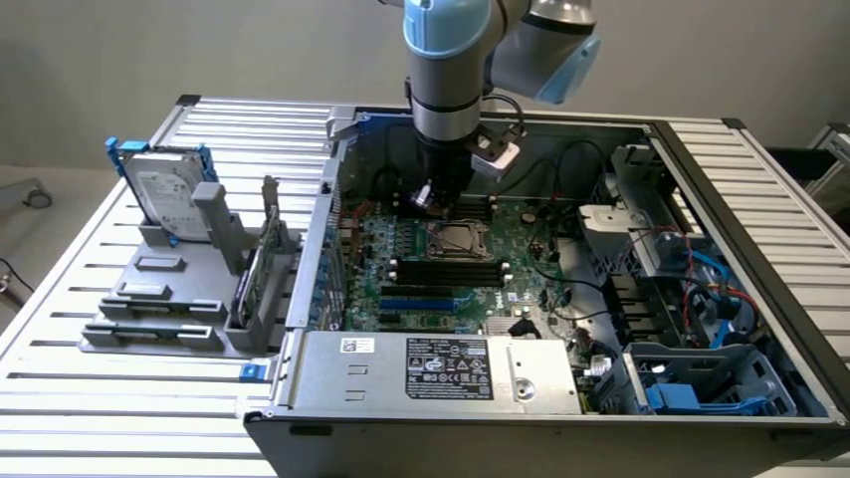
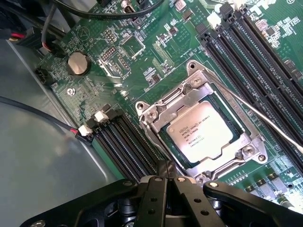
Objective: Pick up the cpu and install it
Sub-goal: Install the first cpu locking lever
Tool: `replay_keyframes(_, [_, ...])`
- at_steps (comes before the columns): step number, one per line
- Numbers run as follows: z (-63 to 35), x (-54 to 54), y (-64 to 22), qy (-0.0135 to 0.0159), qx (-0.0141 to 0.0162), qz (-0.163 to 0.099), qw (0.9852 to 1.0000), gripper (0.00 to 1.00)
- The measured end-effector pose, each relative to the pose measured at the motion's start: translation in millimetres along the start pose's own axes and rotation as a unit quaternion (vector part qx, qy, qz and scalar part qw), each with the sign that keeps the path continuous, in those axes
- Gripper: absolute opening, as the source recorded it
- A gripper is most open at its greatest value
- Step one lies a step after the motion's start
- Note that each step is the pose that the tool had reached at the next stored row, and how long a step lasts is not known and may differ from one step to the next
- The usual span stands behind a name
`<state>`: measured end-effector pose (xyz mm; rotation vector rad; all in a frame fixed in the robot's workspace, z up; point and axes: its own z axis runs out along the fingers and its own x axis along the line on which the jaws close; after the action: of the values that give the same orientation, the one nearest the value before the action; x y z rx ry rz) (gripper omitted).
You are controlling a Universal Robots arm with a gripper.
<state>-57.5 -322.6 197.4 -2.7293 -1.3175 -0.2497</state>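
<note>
The cpu (image 2: 204,137), a small pale silver square with printed text, lies flat inside the dark metal-framed socket (image 2: 246,151) on the green motherboard. In the wrist view my gripper (image 2: 168,166) hovers just beside the socket's corner, its black fingers pressed together with nothing between them. In the exterior view the arm reaches down into the open computer case, and the gripper (image 1: 428,196) hangs a little behind the socket (image 1: 459,239).
Black memory slots (image 2: 128,151) flank the socket, and its thin wire lever (image 2: 265,118) stands loose. A coin battery (image 2: 78,64) and cables lie nearby. At the exterior view's left, a hard drive (image 1: 170,189) stands in a grey fixture (image 1: 159,309). The power supply (image 1: 425,368) fills the case's front left.
</note>
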Motion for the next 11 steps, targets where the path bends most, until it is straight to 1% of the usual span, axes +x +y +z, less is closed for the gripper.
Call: replay_keyframes(11, [1.1, 3.4, 4.5, -0.0006, 0.0014, -0.009, 1.0000, 0.11])
